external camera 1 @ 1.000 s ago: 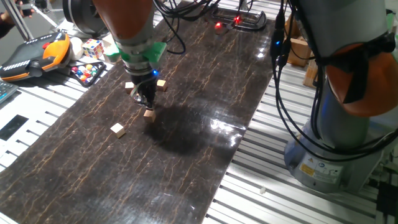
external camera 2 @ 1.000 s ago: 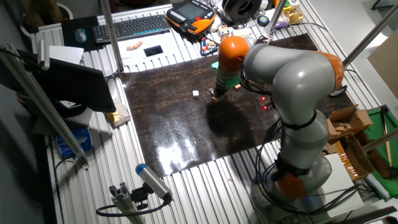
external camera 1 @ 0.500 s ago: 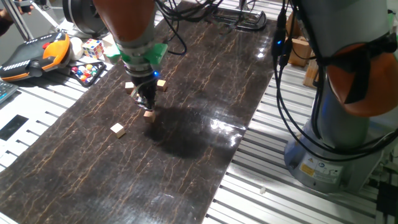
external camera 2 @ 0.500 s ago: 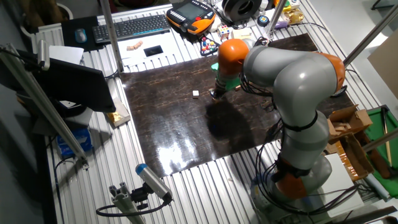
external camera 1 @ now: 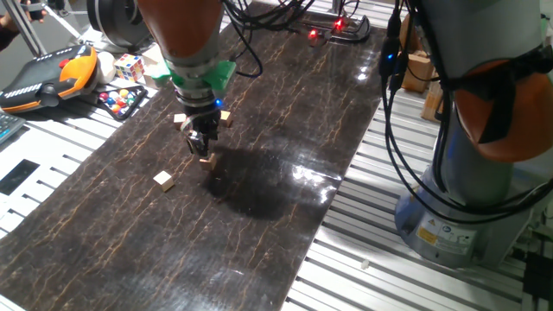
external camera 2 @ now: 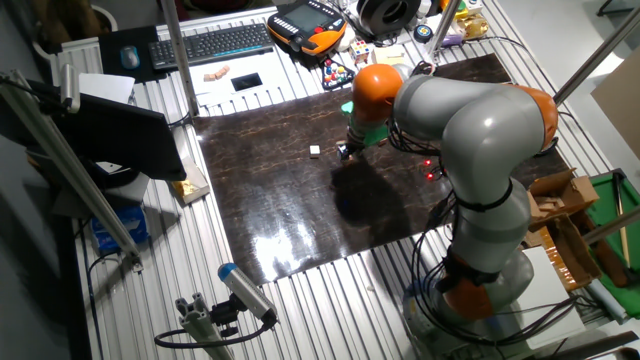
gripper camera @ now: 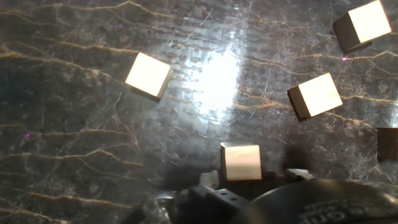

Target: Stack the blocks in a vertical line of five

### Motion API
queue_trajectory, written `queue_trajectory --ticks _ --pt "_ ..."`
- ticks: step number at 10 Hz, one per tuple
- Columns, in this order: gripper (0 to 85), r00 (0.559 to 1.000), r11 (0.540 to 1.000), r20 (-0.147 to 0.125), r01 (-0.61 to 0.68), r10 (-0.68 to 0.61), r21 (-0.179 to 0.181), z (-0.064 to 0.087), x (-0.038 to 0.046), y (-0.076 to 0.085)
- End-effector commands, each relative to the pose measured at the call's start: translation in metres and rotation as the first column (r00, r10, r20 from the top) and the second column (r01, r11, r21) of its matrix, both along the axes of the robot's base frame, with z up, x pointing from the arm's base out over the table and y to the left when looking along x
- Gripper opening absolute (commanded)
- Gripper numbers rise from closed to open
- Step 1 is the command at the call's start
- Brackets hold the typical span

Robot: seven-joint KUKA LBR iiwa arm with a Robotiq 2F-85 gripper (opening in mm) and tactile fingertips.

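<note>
Blocks [gripper camera: 148, 74] lie scattered and unstacked near the middle of the surface's length; one block [gripper camera: 240, 162] sits right at your end effector [external camera 1: 202, 149], grip state unclear. Centre squarely before closing.

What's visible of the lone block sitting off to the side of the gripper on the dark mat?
The lone block is a small, plain light-tan cube, wood by the look, with no markings. It sits flat on the dark veined mat, turned slightly against the mat's edges. Nothing touches it: it lies apart from the gripper and the other blocks, unstacked.
</note>
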State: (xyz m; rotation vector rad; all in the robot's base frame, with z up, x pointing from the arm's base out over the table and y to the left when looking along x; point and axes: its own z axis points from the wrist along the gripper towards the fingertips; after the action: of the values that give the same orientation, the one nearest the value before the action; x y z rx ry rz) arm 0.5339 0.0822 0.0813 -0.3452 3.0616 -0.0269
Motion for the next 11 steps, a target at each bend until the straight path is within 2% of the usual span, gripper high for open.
queue_trajectory --ticks 1,5,6,11 --pt "80.3 1.000 1.000 -0.011 -0.008 0.008 0.000 -0.003 0.0019 0.000" --pt "70.7 1.000 1.000 -0.010 -0.028 0.028 0.003 -0.033 0.0044 0.003" --pt "68.0 0.999 1.000 -0.010 -0.031 0.031 0.003 -0.037 0.0048 0.003" --pt "65.3 0.999 0.999 -0.013 -0.037 0.037 0.004 -0.044 0.0035 0.004"
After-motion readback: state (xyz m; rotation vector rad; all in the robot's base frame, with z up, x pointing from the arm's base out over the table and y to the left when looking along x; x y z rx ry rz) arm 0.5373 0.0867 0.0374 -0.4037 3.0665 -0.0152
